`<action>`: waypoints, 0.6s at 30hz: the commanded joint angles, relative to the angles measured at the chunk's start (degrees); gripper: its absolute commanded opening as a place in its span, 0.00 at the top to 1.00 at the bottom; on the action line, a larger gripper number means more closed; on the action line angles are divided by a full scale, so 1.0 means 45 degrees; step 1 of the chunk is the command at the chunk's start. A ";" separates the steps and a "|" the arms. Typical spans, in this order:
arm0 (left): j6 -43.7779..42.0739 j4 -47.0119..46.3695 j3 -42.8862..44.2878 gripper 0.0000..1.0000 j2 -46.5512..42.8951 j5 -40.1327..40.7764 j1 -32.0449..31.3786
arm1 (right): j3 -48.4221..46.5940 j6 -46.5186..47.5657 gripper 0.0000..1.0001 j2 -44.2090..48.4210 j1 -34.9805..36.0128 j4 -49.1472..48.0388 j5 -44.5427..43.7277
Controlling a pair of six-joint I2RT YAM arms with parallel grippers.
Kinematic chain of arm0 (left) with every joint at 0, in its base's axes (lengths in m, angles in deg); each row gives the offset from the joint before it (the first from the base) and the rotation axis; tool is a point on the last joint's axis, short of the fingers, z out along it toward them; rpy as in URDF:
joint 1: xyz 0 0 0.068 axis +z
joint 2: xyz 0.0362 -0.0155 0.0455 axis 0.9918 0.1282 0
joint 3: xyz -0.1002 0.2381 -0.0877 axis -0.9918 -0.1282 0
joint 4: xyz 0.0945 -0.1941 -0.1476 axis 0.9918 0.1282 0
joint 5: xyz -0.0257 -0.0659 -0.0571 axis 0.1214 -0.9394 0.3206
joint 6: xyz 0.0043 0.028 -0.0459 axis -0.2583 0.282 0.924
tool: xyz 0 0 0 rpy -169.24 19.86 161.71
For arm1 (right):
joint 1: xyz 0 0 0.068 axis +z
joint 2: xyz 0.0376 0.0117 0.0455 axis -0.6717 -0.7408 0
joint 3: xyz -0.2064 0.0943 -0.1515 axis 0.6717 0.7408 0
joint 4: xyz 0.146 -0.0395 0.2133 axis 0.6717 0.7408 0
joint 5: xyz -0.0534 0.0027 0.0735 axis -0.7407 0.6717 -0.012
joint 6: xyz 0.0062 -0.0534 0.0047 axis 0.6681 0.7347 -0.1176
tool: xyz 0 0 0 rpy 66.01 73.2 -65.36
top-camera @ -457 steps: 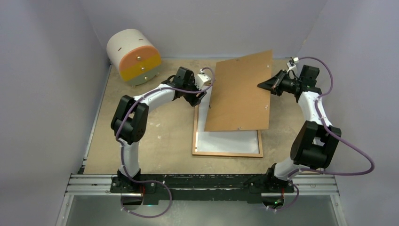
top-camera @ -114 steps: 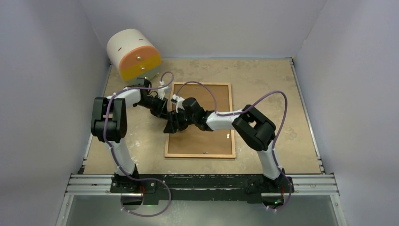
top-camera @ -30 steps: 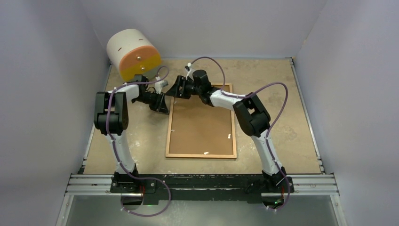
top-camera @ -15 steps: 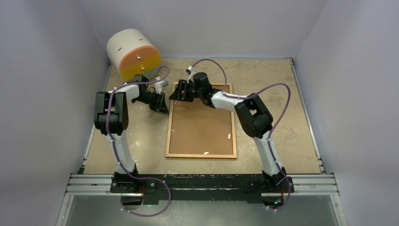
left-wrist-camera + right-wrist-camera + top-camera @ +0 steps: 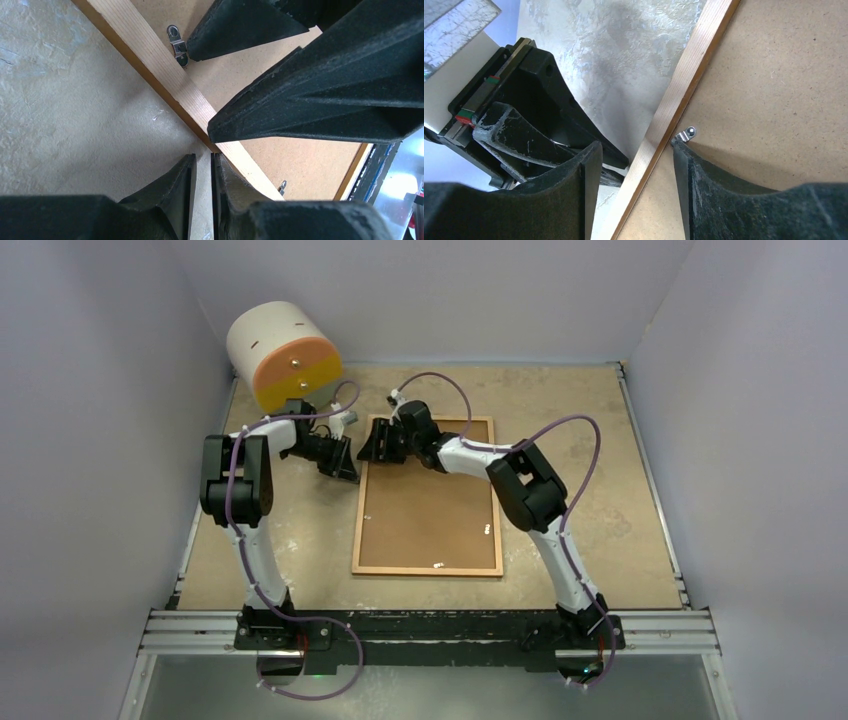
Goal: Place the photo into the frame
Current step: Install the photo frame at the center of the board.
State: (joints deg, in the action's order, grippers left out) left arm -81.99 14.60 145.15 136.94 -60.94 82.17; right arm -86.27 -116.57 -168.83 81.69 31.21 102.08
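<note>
Wooden frame (image 5: 428, 570), back up, long axis near-to-far

One frame (image 5: 428, 571), one backing board (image 5: 425, 510), one round cabinet (image 5: 280, 352).

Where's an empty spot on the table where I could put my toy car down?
Best: the bare table between the right edge of the frame and the right wall. Also the patch between the frame's left edge and the left arm, near side. Crowded: the frame's far left corner, where the left fingers and right fingers sit close, by the round box.
</note>
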 commanded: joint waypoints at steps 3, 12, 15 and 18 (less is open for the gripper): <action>-0.0339 -0.0050 -0.0247 0.80 -0.0170 0.0271 -0.0089 | -0.0537 0.0232 0.44 -0.0100 0.0073 0.0452 -0.0733; -0.0428 -0.0009 -0.0269 0.80 -0.0240 0.0306 -0.0091 | -0.0753 0.0068 0.46 -0.0376 0.0073 0.0668 -0.0960; -0.0448 -0.0009 -0.0251 0.80 -0.0240 0.0286 -0.0072 | -0.0930 -0.0011 0.46 -0.0553 0.0091 0.0769 -0.0942; -0.0378 -0.0076 -0.0259 0.80 -0.0246 0.0257 -0.0076 | -0.0975 -0.0194 0.46 -0.0645 0.0093 0.0733 -0.0961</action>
State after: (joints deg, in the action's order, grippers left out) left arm -82.40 14.58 145.11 136.94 -60.91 82.19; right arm -88.70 -116.87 -169.79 81.95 34.07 99.43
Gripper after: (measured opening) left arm 0.202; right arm 0.542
